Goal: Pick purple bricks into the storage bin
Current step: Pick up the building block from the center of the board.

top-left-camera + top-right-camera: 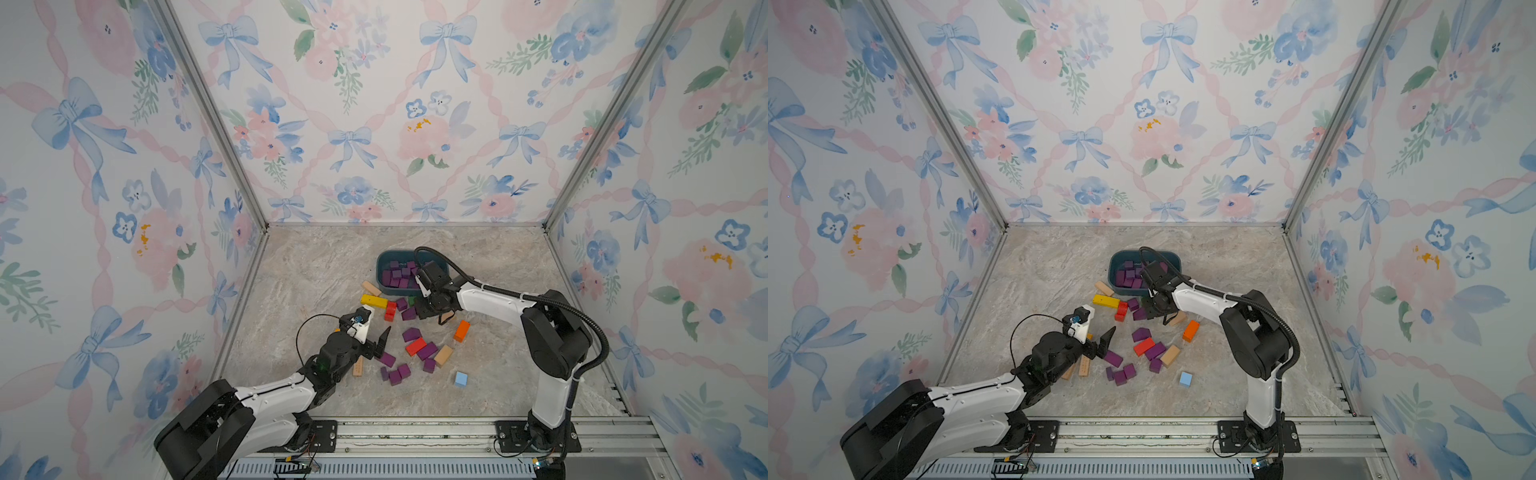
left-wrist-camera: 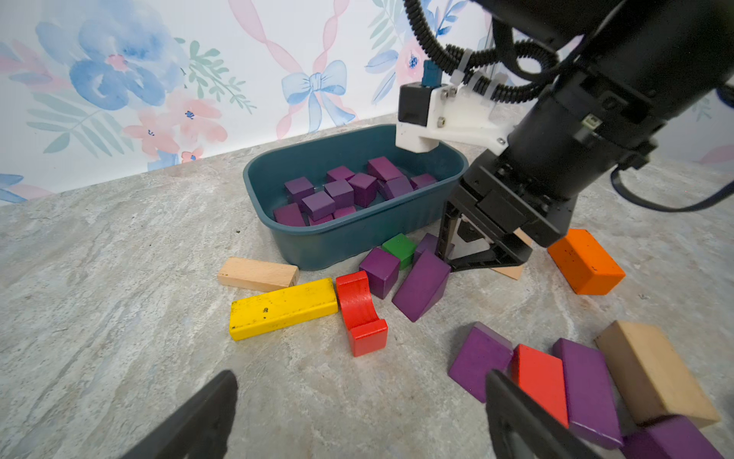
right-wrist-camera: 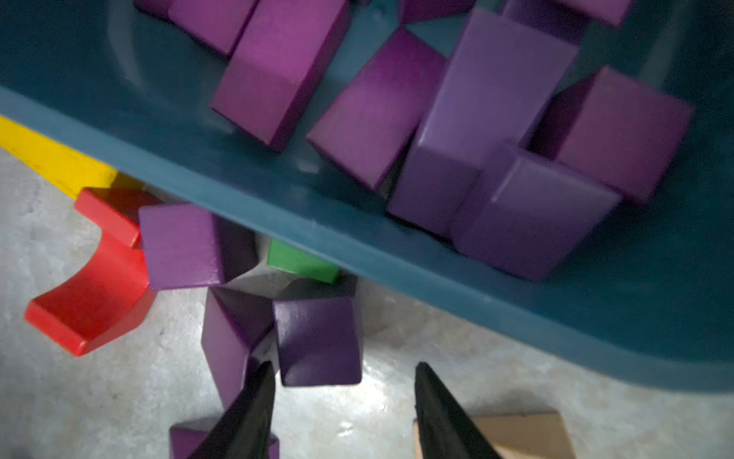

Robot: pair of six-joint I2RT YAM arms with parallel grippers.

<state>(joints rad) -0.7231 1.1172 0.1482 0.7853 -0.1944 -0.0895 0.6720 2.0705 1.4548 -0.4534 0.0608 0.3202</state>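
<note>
Bricks, matte purple wooden cubes and bars, sit jumbled in your smooth teal bin; others dot the marbled floor. Your right gripper is spread just short of one cube; your left gripper gapes, empty.

I get soft, even light and sharp top views; my right wrist view is dim and blurred, with glare on the marbled grey counter.

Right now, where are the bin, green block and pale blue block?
bin (image 2: 337, 243): left wrist view, outer wall.
green block (image 2: 398, 243): left wrist view, top face.
pale blue block (image 1: 461, 377): in a top view, top face.
</note>
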